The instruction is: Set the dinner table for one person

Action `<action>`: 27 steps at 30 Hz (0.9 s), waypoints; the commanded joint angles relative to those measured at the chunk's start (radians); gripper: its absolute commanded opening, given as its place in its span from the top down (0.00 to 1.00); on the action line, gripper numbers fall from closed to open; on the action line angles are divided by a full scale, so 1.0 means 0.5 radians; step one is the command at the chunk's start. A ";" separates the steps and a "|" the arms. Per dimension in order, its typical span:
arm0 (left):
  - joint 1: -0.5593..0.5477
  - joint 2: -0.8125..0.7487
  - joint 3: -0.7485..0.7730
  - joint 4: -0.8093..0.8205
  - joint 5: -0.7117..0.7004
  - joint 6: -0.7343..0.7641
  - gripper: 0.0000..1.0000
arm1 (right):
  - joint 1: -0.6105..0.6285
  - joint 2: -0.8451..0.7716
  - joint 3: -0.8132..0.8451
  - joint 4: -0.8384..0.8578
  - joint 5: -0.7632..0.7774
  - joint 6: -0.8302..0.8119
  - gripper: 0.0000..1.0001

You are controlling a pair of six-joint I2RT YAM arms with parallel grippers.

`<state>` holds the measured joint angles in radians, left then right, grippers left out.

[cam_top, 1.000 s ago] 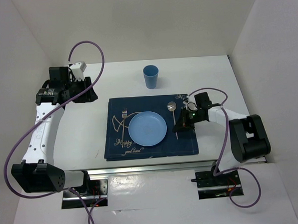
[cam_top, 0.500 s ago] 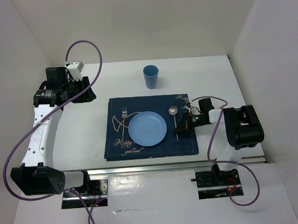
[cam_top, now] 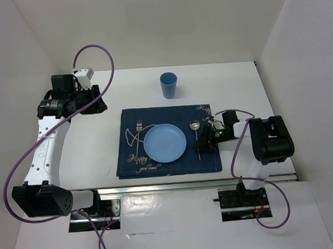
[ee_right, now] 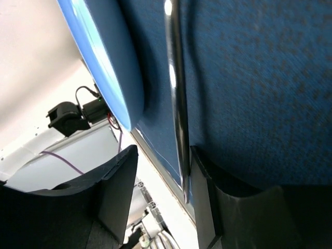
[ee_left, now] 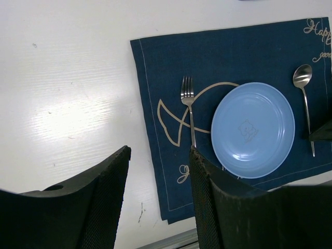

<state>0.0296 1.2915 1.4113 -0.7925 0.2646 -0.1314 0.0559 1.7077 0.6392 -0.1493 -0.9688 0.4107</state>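
Gold curly writing is seen in two places on the dark blue placemat (cam_top: 210, 161). In the far right corner, the word "Happy" (ee_left: 319, 28) can be read, cut off by the picture's edge. The line under it cannot be made out. Near the front left corner, the same kind of writing (cam_top: 139, 157) is seen, too small to be read. In the left wrist view part of it is hidden behind a finger (ee_left: 207, 179) of the left gripper (ee_left: 160, 155)
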 commanded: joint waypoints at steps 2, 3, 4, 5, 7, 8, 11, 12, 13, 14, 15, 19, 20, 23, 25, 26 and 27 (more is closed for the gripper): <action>0.011 -0.040 0.015 0.033 -0.026 0.008 0.43 | -0.014 -0.102 -0.036 -0.045 0.124 0.010 0.48; 0.011 -0.040 0.015 0.033 -0.026 0.008 0.43 | -0.014 -0.141 -0.036 -0.081 0.170 0.010 0.48; 0.011 -0.040 0.015 0.033 -0.026 0.008 0.43 | -0.014 -0.163 -0.018 -0.152 0.204 0.010 0.46; 0.011 -0.040 0.015 0.033 -0.026 0.008 0.43 | -0.014 -0.185 -0.017 -0.174 0.225 0.010 0.45; 0.011 -0.040 -0.006 0.051 -0.026 0.008 0.43 | -0.014 -0.227 -0.017 -0.210 0.250 0.010 0.45; 0.030 -0.040 -0.006 0.051 -0.026 0.008 0.43 | -0.014 -0.228 -0.017 -0.238 0.268 0.010 0.45; 0.030 -0.040 -0.006 0.051 -0.026 0.008 0.43 | -0.014 -0.277 -0.036 -0.238 0.293 0.028 0.45; 0.030 -0.040 -0.006 0.051 -0.026 0.008 0.43 | -0.014 -0.277 -0.036 -0.238 0.269 0.029 0.45; 0.030 -0.040 -0.006 0.051 -0.026 0.008 0.43 | -0.014 -0.277 -0.036 -0.238 0.244 0.029 0.45; 0.030 -0.040 -0.006 0.051 -0.026 0.008 0.43 | -0.014 -0.259 -0.036 -0.238 0.223 0.029 0.45; 0.030 -0.040 -0.006 0.051 -0.026 0.008 0.43 | -0.014 -0.258 -0.036 -0.256 0.223 0.029 0.45; 0.030 -0.040 -0.025 0.051 -0.026 0.008 0.43 | -0.014 -0.206 -0.017 -0.257 0.204 0.029 0.45; 0.030 -0.040 -0.025 0.051 -0.026 0.008 0.43 | 0.005 -0.188 -0.017 -0.238 0.204 0.047 0.45; 0.030 -0.058 -0.025 0.051 -0.026 0.008 0.43 | 0.023 -0.188 -0.017 -0.238 0.204 0.068 0.45; 0.030 -0.058 -0.025 0.051 -0.026 0.008 0.43 | 0.023 -0.188 -0.017 -0.217 0.204 0.068 0.45; 0.030 -0.058 -0.025 0.051 -0.005 0.008 0.43 | 0.023 -0.170 -0.017 -0.217 0.204 0.068 0.45; 0.030 -0.058 -0.025 0.051 -0.004 0.008 0.43 | 0.072 -0.169 0.019 -0.256 0.225 0.068 0.45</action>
<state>0.0387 1.2907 1.3998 -0.7918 0.2481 -0.1314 0.0647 1.6135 0.6285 -0.2550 -0.8486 0.4370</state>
